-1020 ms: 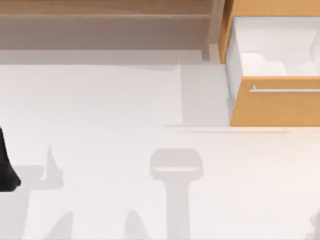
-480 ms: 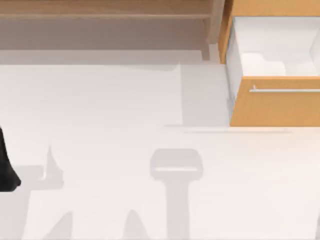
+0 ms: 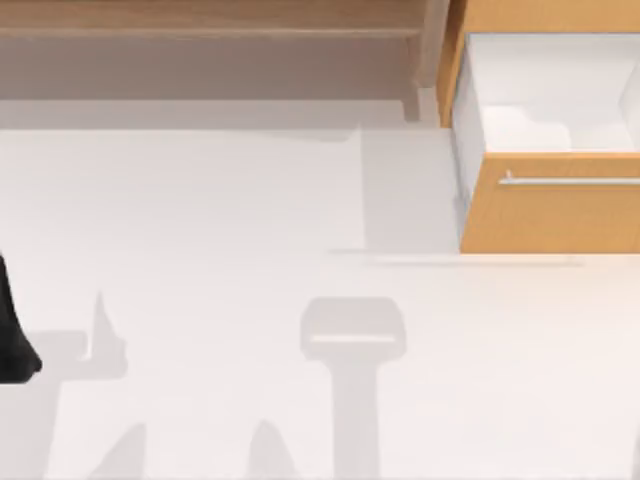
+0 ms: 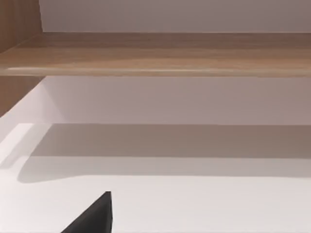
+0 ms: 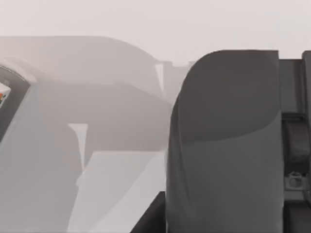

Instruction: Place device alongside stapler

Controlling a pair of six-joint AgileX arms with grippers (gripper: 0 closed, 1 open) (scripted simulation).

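Top view: with the left arm (image 3: 12,340) parked at the left edge, the open drawer (image 3: 560,212) should be approached slowly from above; claw states cannot be told.

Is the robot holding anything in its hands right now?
It cannot be told. The left arm sits at the table's left edge, and a grey rounded object fills the right wrist view, with no grasp visible.

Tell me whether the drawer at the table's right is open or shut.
Open. In the top view the drawer has its wooden front with the metal handle pulled forward, exposing the white interior behind it.
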